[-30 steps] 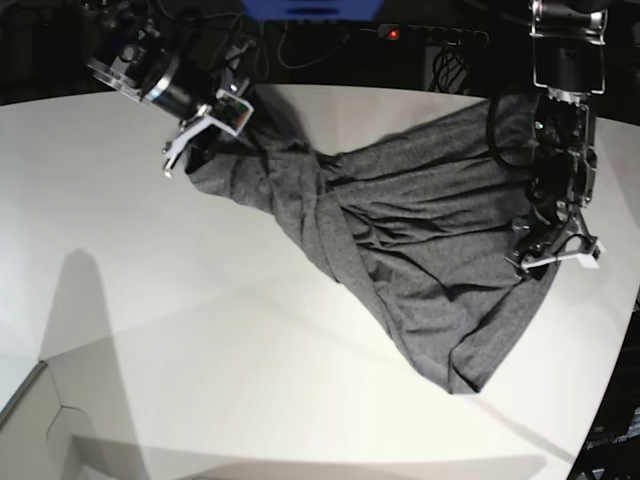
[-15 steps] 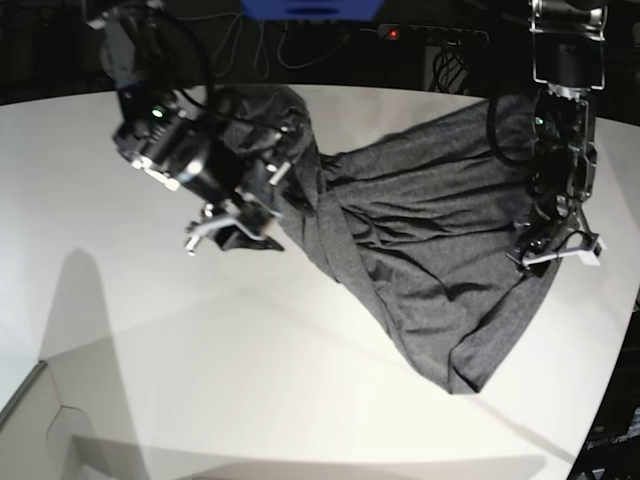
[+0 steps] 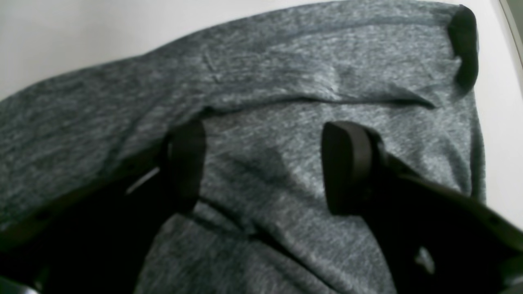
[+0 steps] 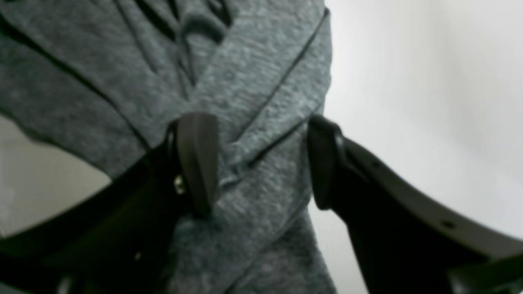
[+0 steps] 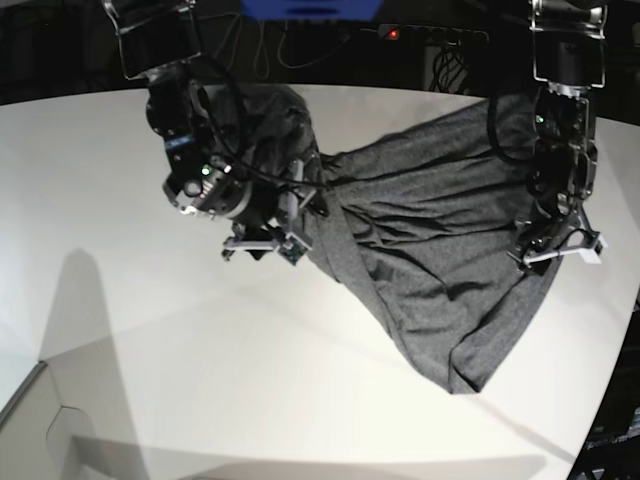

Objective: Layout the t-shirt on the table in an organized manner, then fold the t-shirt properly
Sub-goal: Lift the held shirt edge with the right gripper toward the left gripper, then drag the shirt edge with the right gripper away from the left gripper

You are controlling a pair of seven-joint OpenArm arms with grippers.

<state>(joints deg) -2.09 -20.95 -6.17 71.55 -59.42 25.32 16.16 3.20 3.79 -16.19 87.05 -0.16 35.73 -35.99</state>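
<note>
Cloth comes first: we see the t-shirt lying crumpled on the table, a long heathered grey mass whose long axis runs from the far edge, left of centre, down toward the near right corner, where a folded tip points at the curved edge. It is far from laid out; deep pleats bunch along its left side. We judge the layout step as barely begun. The right gripper hovers at the shirt's left border, and in its wrist view the right gripper stands with its jaws spread wide, a twisted band of cloth running between them but not pinched. The left gripper sits over the shirt's right border near the table's right edge; from its wrist camera the left gripper is likewise wide, fabric lying beneath and between the pads, nothing clamped. So the shirt spans between both arms, each directly above one long side. We think the coming move turns on closing on those two opposite borders and drawing them apart across that axis.
</note>
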